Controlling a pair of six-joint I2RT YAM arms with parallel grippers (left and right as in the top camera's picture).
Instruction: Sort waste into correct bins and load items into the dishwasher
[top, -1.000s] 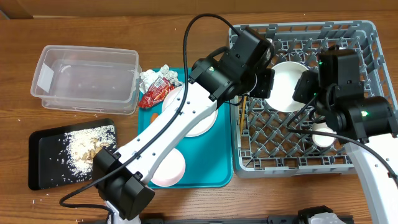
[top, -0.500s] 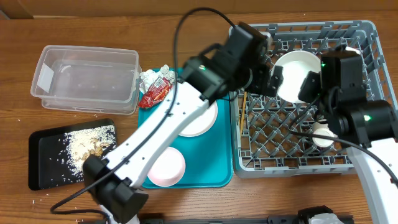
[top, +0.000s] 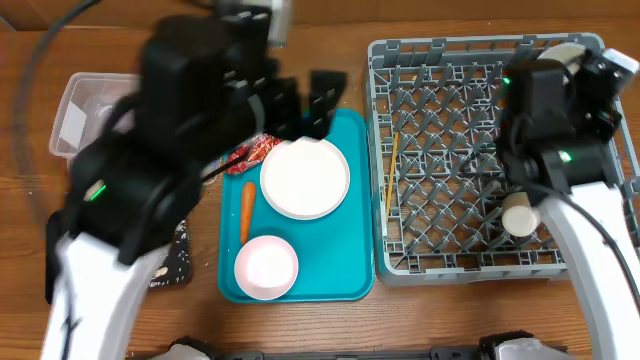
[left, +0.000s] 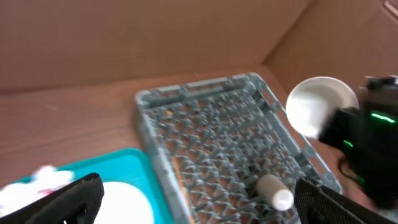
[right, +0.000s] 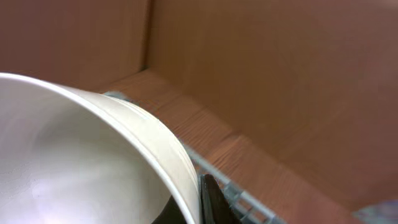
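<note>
The left pincer (top: 305, 103) is now off the grey rack (top: 450, 150), up at the frame's upper left near the clear tub (top: 72, 112), its jaws spread wide. The white bowl (left: 320, 102) is no longer in the rack; the right pincer (top: 590, 70) grips it, lifted at upper right.

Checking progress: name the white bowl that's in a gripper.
The white bowl in the right gripper, raised near the rack; the other white bowl sits on the teal tray.

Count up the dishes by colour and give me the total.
White: 3 (flat bowl, held bowl, cup)
Pink: 1 (dish)
Total: 4
</note>
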